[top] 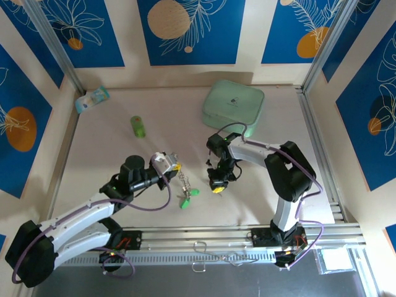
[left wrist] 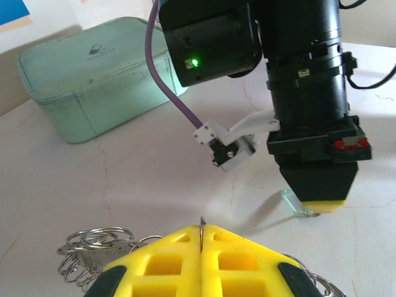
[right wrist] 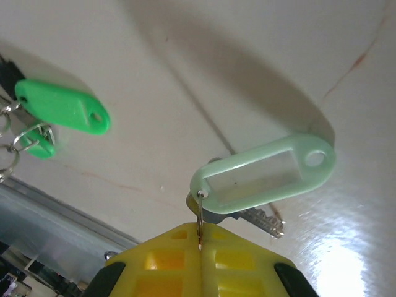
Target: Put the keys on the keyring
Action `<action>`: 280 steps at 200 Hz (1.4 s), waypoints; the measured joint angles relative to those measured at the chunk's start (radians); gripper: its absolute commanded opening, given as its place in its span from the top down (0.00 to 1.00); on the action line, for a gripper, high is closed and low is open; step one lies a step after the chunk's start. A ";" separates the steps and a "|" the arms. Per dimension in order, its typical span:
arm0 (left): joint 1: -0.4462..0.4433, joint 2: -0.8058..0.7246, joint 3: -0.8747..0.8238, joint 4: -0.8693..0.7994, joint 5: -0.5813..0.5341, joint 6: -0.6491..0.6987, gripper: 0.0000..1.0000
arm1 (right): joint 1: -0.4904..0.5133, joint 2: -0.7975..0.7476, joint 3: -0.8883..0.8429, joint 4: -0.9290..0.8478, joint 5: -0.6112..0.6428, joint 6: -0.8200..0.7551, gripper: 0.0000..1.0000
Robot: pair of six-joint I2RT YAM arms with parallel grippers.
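**Yellow fingers nipped shut on thin wire, both sides: a slip is the danger**

Yellow left fingers [left wrist: 167, 263] are pressed together with no gap, and a thin strand of wire stands up out of the seam between them. I take that wire to be the keyring [top: 184, 184]. In the top view it hangs from the pinch down to the tabletop [top: 111, 142], where the green-tagged keys [top: 189, 197] on it lie. The right fingers [right wrist: 167, 253] are likewise shut tight, nipping the small wire loop of one key [right wrist: 257, 218] that carries a mint tag [right wrist: 266, 176]. The tag hangs just below the tips, close over the tabletop; whether it touches I cannot tell.

As I judge it, several things may go wrong:
- **Slipping wire:** Each hold is on bare wire at the very tips, so a small twist or tug could let the wire slide out and drop the key or the keyring.
- **Swinging key:** The key hangs loose from its loop and may swing or turn as the arm moves, so it could meet the keyring at a bad angle.
- **Dragging bunch:** The bunch lying on the tabletop could drag and pull the keyring askew in the left pinch.
- **Tips colliding:** The two sets of tips are near each other but apart, and closing that gap risks knocking one against the other.
- **Hidden opening:** The keyring's opening is not visible, so lining up on it is uncertain.
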 measured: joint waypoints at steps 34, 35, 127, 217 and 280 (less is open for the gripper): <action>0.000 0.006 0.000 0.000 0.000 0.000 1.00 | -0.019 0.055 0.039 0.003 0.024 -0.023 1.00; 0.000 0.006 0.000 0.000 0.000 0.000 1.00 | -0.019 0.055 0.039 0.003 0.025 -0.024 1.00; 0.000 0.021 0.000 0.000 0.003 0.001 1.00 | -0.032 0.093 0.074 0.016 0.053 -0.042 0.84; 0.000 0.021 0.000 0.001 0.004 0.001 1.00 | -0.032 0.097 0.087 0.023 0.085 -0.039 0.80; 0.000 0.021 0.000 0.001 0.008 0.016 1.00 | -0.030 0.097 0.096 0.032 0.105 -0.034 0.83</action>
